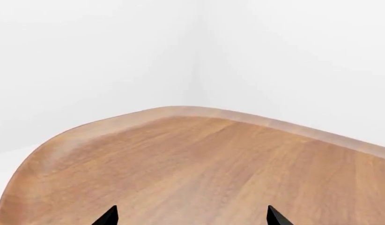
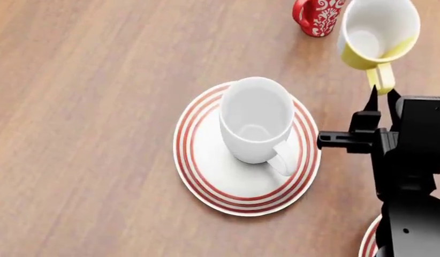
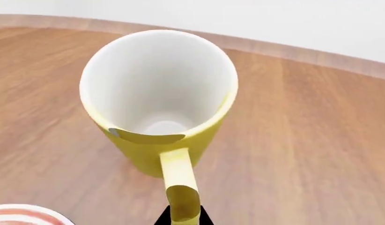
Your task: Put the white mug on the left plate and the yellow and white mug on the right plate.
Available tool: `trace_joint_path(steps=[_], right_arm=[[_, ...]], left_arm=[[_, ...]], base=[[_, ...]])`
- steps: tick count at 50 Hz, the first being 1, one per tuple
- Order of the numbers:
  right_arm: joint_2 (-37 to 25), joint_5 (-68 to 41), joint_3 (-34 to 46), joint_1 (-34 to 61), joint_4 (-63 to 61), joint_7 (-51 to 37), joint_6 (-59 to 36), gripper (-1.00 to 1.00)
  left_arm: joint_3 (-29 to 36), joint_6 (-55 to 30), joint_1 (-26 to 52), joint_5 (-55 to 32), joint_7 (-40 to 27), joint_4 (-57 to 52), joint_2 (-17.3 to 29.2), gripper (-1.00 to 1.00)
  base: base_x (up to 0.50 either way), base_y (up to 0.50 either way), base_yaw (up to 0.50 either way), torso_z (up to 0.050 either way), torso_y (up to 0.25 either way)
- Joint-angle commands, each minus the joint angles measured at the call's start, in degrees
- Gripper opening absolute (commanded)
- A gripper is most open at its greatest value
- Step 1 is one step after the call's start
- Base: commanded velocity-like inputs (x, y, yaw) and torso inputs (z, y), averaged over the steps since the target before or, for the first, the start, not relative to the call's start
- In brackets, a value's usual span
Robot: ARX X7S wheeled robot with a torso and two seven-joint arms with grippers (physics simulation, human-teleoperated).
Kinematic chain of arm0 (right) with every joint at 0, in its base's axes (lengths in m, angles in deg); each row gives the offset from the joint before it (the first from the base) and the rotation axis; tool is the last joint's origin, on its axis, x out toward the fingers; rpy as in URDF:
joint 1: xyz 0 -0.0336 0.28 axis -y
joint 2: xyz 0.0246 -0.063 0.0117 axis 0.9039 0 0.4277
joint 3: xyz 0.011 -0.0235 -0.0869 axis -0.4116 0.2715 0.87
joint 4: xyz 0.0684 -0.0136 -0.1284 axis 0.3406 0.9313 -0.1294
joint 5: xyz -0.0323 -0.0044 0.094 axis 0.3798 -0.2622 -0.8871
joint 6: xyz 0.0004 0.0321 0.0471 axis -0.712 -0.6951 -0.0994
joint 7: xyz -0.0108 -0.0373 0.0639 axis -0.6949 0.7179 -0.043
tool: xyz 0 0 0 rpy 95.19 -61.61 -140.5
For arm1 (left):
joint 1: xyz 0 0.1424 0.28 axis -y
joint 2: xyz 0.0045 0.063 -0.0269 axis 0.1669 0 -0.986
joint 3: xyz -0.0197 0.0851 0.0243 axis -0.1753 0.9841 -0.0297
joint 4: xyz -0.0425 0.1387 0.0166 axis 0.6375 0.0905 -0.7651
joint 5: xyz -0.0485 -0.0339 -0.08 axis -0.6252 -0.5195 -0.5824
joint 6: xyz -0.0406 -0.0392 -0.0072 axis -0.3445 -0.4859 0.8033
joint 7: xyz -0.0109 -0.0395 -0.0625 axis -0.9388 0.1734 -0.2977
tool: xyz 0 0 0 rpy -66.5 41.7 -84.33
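The right pincer [image 2: 380, 92] pinches the handle of the yellow and white mug [image 2: 377, 32], upright beside a red mug [image 2: 318, 15]; the white mug [image 2: 256, 120] sits on the left plate [image 2: 205, 176]; the left pincer [image 1: 191, 216] gapes wide over bare bench [image 1: 199, 159].

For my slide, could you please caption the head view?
White mug upright on the left plate; right gripper pinching the yellow and white mug by its handle.

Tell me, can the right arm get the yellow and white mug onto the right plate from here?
Probably yes: the right gripper is closed on the handle of the yellow and white mug, and the right plate lies nearby, half hidden under the arm.
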Motion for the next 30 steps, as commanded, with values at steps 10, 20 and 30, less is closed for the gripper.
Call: trace_joint_path(steps=[10,20,30], right_arm=[[-4.73,-10.41,-7.75,-10.75,-22.94,2.5,-11.55,-1.0],[-7.57,-12.28,-12.24,-17.25,-32.33,0.94,-16.26,-1.0],[-10.04,-14.25,-16.08,-25.08,-40.49,1.17,-20.14,-1.0]], left_arm=[[0.55,-0.91,0.76,0.48,-1.09,-0.28,0.19,1.0],[0.34,-1.18,0.07,0.26,-1.58,-1.29,0.57,1.0],[0.37,-2.41,-0.28,0.01,-2.88,-3.37,0.92,1.0]], base=[[0.0,0.0,0.0,0.0,0.0],[0.0,0.0,0.0,0.0,0.002],[0.0,0.0,0.0,0.0,0.0]])
